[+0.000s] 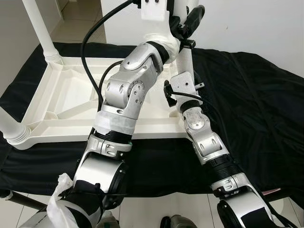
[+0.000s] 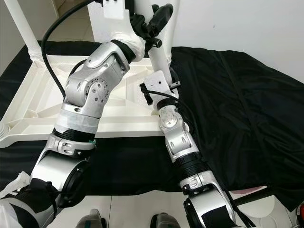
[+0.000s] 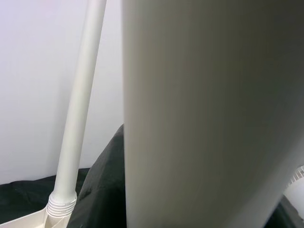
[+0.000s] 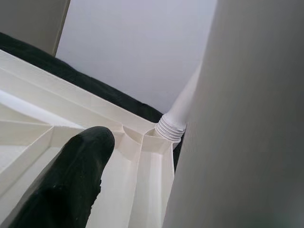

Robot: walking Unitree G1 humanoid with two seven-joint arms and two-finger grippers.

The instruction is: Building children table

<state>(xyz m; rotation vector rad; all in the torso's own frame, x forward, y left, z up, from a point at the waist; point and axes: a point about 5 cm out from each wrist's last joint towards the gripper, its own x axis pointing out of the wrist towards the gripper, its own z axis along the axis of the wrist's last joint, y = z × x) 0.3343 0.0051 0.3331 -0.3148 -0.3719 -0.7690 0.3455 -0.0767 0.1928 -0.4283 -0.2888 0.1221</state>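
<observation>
While the upturned white tabletop (image 1: 71, 102) lies on a black cloth (image 1: 256, 109), both end effectors, left (image 2: 156, 19) and right (image 1: 183, 71), crowd one upright leg (image 2: 159, 52), their grip impossible to tell.

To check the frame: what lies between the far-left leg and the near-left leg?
In the left eye view, the tabletop's left edge rail joins far-left leg to near-left leg.

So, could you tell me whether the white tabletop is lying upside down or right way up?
Upside down. The tabletop lies on the black cloth with its ribbed underside facing up, and a leg rises from its corner socket.
</observation>
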